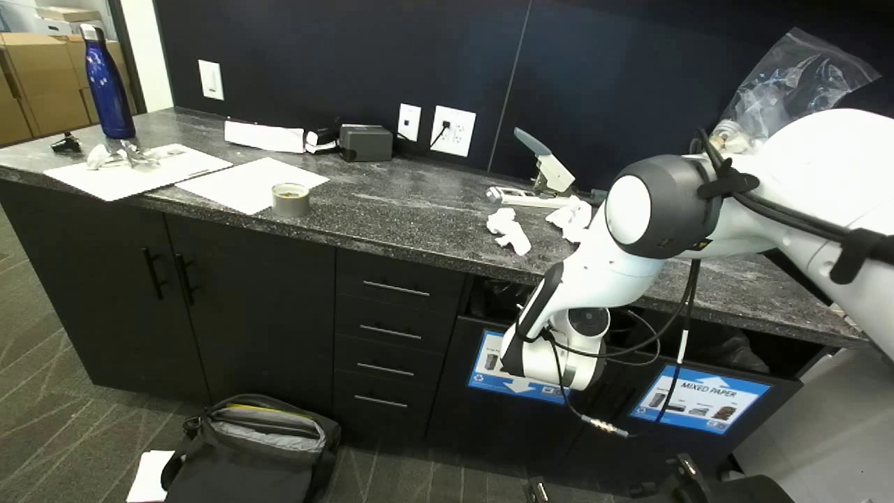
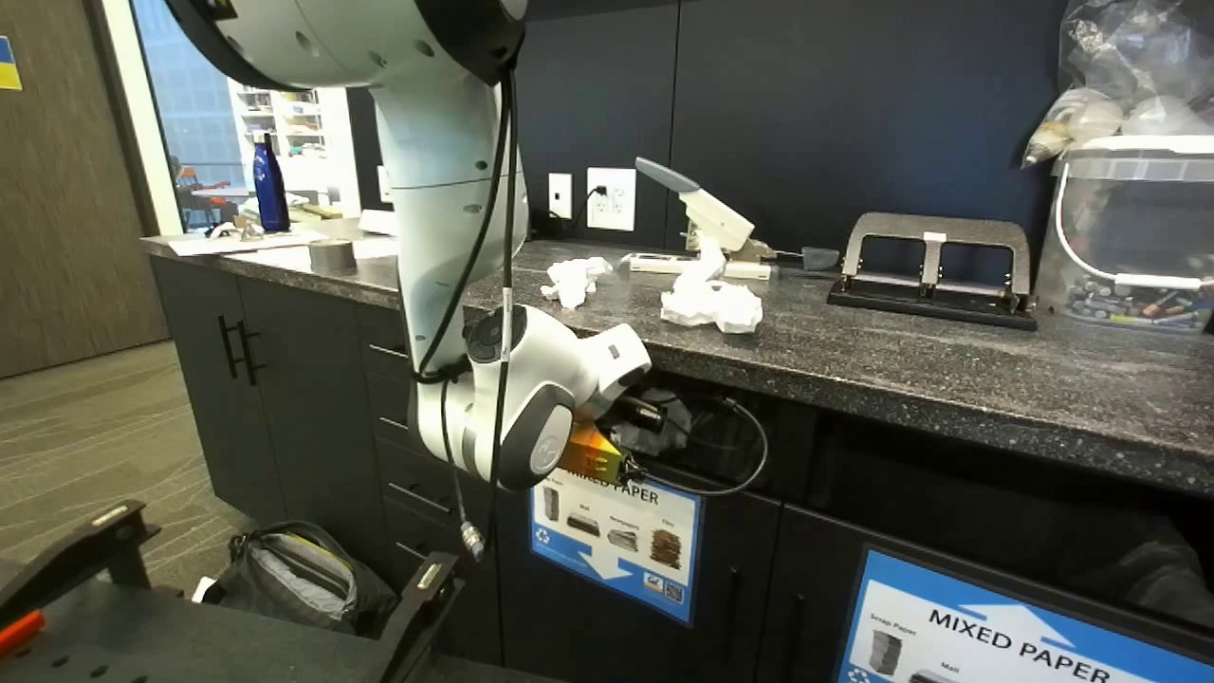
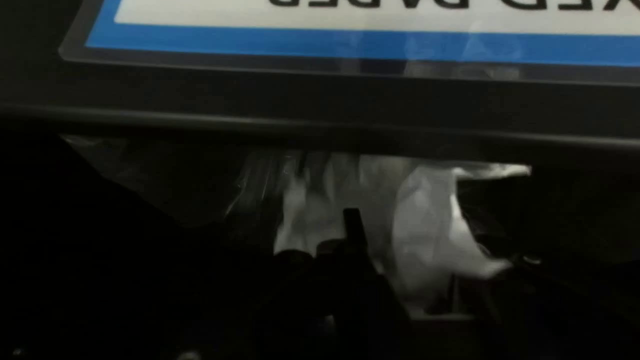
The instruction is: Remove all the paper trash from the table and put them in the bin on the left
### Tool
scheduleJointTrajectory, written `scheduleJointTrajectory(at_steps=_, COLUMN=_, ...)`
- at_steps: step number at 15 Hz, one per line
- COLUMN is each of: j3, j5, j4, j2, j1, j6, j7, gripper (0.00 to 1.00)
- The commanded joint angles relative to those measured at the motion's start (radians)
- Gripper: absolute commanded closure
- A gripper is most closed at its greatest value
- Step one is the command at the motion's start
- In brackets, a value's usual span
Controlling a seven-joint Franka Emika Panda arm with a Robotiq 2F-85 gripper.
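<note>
Black perforated platform: nearest the camera, lower left of an exterior view.
White jointed robot arm: bent down past the front edge of the long dark grey speckled stone desk; wrist at the opening of the left-hand dark cabinet bin.
Black hand: reaches into that opening, a mere silhouette in the wrist view; state undetermined, too dark to judge whether released, clenched or grasping.
White folded paper scrap: within the bin's opening, blurred, close by the hand; contact unclear.
Blue-and-white picture label: on the bin's front, reads MIXED PAPER, partly behind the arm; lettering inverted in the wrist view.
Right-hand dark cabinet bin: just beside the first, similar label, arrow up.
Crumpled white paper scraps: two on the desk, apart, in both exterior views; near a cream stapler with a grey handle.
Flat white paper sheets: two, toward the desk's far end; small crumpled pale pieces on one, material too small to tell.
Grey tape roll: at the edge of the other sheet.
Tall blue bottle with silver cap: upright near the sheets.
Grey-and-black hole punch: right of the stapler, beside a clear lidded bucket.
Black soft bag: on the floor.
</note>
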Motion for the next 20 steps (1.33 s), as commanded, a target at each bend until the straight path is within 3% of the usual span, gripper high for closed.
scheduleJointTrajectory(at_steps=1, j3=-0.038, j5=0.034, j4=0.026, j2=0.009, j1=0.038, j6=0.007, j7=-0.037, gripper=0.36)
scheduleJointTrajectory(at_steps=3, j3=-0.045, j5=0.028, j4=-0.002, j2=-0.013, j1=0.048, j6=0.004, j7=-0.050, gripper=0.21)
scheduleJointTrajectory(at_steps=6, j3=-0.018, j5=-0.076, j4=-0.119, j2=-0.093, j1=0.033, j6=-0.024, j7=-0.049, gripper=0.01)
scheduleJointTrajectory(at_steps=13, j3=-0.045, j5=-0.108, j4=-0.477, j2=-0.327, j1=0.101, j6=-0.048, j7=-0.098, gripper=0.00)
scheduleJointTrajectory(at_steps=17, j3=-0.113, j5=-0.102, j4=-0.689, j2=-0.528, j1=0.182, j6=-0.214, j7=-0.190, gripper=0.00)
scheduleJointTrajectory(at_steps=20, j3=-0.218, j5=-0.113, j4=-0.777, j2=-0.681, j1=0.282, j6=-0.431, j7=-0.273, gripper=0.00)
